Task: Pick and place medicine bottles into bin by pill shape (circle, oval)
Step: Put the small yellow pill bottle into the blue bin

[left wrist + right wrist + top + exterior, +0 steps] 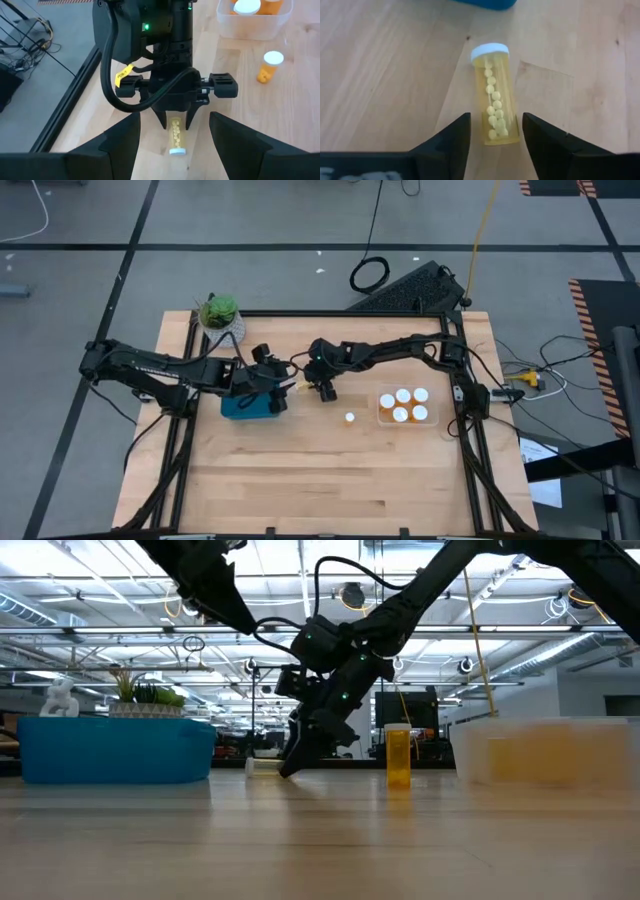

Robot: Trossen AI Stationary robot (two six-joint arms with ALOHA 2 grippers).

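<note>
One amber medicine bottle (pixel 495 95) with round pills lies on its side on the wooden table, its white cap (pixel 490 50) pointing toward the blue bin (pixel 246 406). My right gripper (pixel 496 120) is open and lowered over it. Its fingers stand on either side of the bottle's base end, with narrow gaps showing. My left gripper (pixel 172 150) is open by the blue bin's right end (pixel 275 388), facing the lying bottle (pixel 176 136). Another bottle (pixel 350 417) stands upright on its base. Several more stand in the clear bin (pixel 403 420).
A potted green plant (pixel 220 312) stands at the table's far left. The blue bin sits under my left arm, and the clear bin is at the right. In the low view the standing bottle (pixel 398 755) is just right of my right gripper (pixel 295 765). Bare wood fills the near half.
</note>
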